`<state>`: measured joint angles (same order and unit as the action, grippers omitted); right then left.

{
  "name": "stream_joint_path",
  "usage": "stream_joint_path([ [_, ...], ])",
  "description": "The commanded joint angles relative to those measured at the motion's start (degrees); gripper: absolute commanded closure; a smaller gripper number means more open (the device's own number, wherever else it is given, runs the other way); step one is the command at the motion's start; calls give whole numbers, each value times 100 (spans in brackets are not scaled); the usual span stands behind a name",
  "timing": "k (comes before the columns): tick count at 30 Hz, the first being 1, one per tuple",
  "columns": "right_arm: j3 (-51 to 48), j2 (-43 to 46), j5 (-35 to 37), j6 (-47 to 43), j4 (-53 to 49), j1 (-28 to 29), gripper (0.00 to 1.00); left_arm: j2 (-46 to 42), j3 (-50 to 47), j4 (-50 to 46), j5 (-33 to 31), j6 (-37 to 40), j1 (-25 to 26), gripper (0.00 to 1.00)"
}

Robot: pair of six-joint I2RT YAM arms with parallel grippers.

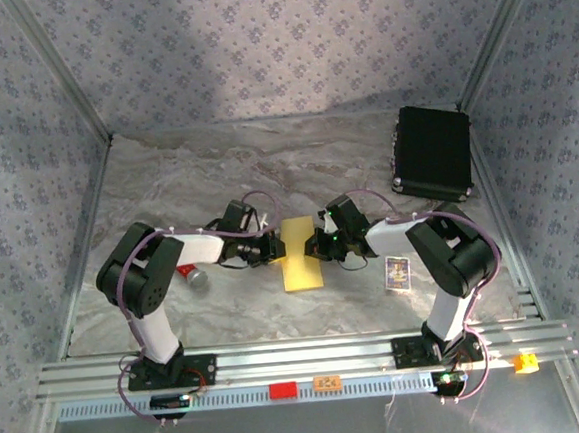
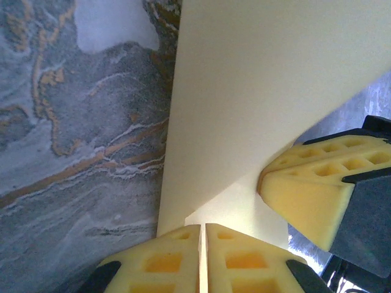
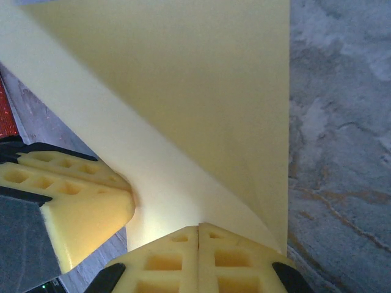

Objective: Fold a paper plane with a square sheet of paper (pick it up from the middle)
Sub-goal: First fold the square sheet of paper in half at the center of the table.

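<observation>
The square sheet of paper (image 1: 301, 261) is pale yellow and lies partly folded at the table's middle, between both grippers. My left gripper (image 1: 278, 245) meets it from the left. In the left wrist view my left gripper (image 2: 203, 229) is slightly open, with a thin edge of the sheet (image 2: 256, 91) showing between its pads. My right gripper (image 1: 320, 244) meets the sheet from the right. In the right wrist view my right gripper (image 3: 198, 229) is shut at the edge of the sheet (image 3: 201, 79), and a flap curls up from its tips. The two grippers almost face each other.
A black rectangular case (image 1: 433, 153) lies at the back right. A small printed card (image 1: 399, 271) sits just in front of the right arm's forearm. A red-handled tool (image 1: 189, 275) lies under the left arm. The enclosure's walls stand on three sides.
</observation>
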<state>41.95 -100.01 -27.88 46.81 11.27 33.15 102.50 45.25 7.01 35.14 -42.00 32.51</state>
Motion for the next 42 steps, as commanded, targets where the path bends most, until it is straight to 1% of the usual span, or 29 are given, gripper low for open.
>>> stream_joint_path([
  [1,-21,-98,235,-164,-678,-10,100,-125,286,-544,-112,171,-48,90],
  [5,-2,-84,222,-228,-744,-19,100,-209,697,-822,16,334,-63,89],
  [9,8,-104,222,-234,-754,-23,100,13,901,-856,140,455,-64,89],
  [15,13,-104,213,-254,-773,-32,100,442,916,-757,178,532,-138,89],
  [21,5,-103,213,-255,-772,-37,100,678,791,-569,96,520,-345,89],
  [29,-6,-74,216,-274,-784,-41,100,539,1147,-675,307,544,-396,89],
  [32,6,-87,221,-272,-784,-52,100,543,1262,-698,476,610,-392,89],
  [38,6,-94,213,-274,-784,-46,100,836,1439,-865,659,845,-400,89],
  [42,-6,-86,215,-276,-784,-50,100,1111,1568,-955,599,941,-426,89],
])
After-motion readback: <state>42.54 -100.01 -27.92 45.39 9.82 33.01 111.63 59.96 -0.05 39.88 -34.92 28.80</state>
